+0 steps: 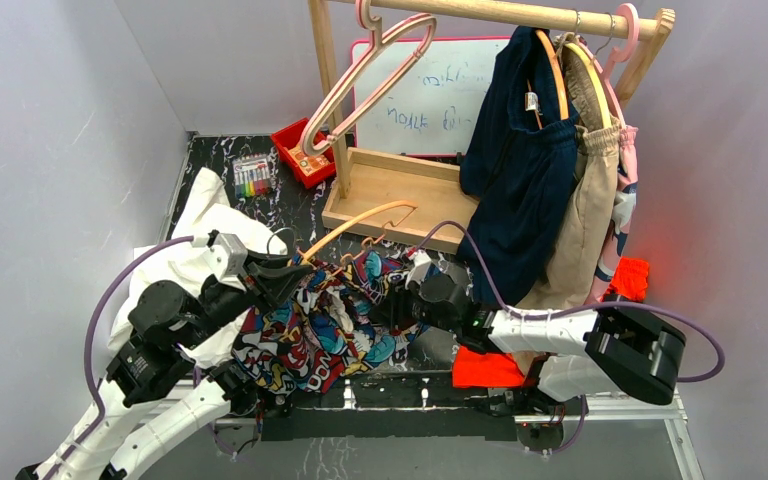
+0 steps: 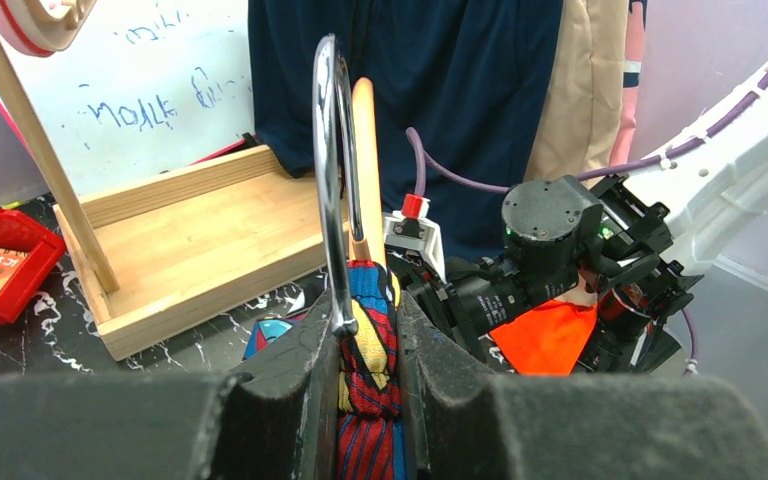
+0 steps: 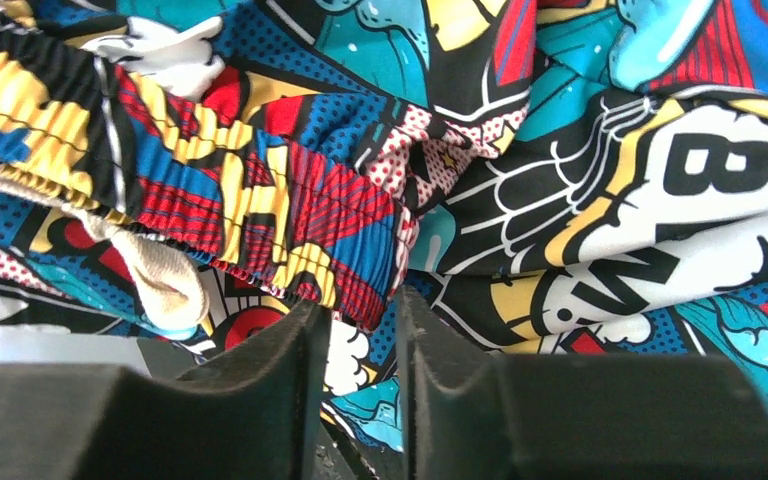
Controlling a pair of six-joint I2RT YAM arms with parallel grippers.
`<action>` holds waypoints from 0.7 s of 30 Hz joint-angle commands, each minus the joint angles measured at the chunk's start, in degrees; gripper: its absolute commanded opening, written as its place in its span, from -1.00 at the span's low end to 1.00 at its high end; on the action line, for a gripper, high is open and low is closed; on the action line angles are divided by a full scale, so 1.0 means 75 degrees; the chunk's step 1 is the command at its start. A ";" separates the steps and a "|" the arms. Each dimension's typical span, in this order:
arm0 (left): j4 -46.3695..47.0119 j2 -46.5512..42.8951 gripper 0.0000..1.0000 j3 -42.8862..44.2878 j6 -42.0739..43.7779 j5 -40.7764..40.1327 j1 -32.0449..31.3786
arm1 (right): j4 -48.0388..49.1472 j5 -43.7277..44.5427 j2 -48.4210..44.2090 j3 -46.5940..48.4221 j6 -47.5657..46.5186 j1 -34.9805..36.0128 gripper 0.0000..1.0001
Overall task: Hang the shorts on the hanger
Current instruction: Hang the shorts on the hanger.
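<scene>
Left gripper (image 2: 365,330) clamps the hanger (image 2: 365,150) with a fold of the shorts (image 1: 305,335), heaped just beside the wooden tray (image 1: 390,185); right gripper (image 3: 360,320), jaws narrow, straddles their edge, grip unclear.

In the top view the shorts (image 1: 305,335) lie at centre, the hanger (image 1: 357,219) slanting from them up toward the tray (image 1: 390,185) behind; the cloth (image 1: 205,212) lies left.

Multicolour comic-print fabric shorts (image 3: 460,150): bold black "B" legible. White rectangular whiteboard (image 1: 425,95): blue handwriting, not legible.
</scene>
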 commanded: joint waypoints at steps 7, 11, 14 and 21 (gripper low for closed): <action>0.0179 -0.0363 -1.00 0.0293 0.0024 0.0018 0.0034 | -0.0263 0.0977 -0.1144 0.0029 -0.0073 -0.0590 -1.00; -0.0239 -0.0488 -1.00 0.0421 0.0099 0.0111 0.0035 | -0.1550 0.1095 -0.2335 0.0192 -0.0205 -0.1260 -1.00; -0.0423 -0.0531 -1.00 0.0427 0.0085 0.0300 0.0035 | -0.2751 0.1273 -0.2816 0.0590 -0.0331 -0.1644 -1.00; -0.0626 -0.0316 -1.00 0.0712 0.0077 0.1299 0.0038 | -0.5530 0.1892 -0.2906 0.1764 -0.0386 -0.2138 -1.00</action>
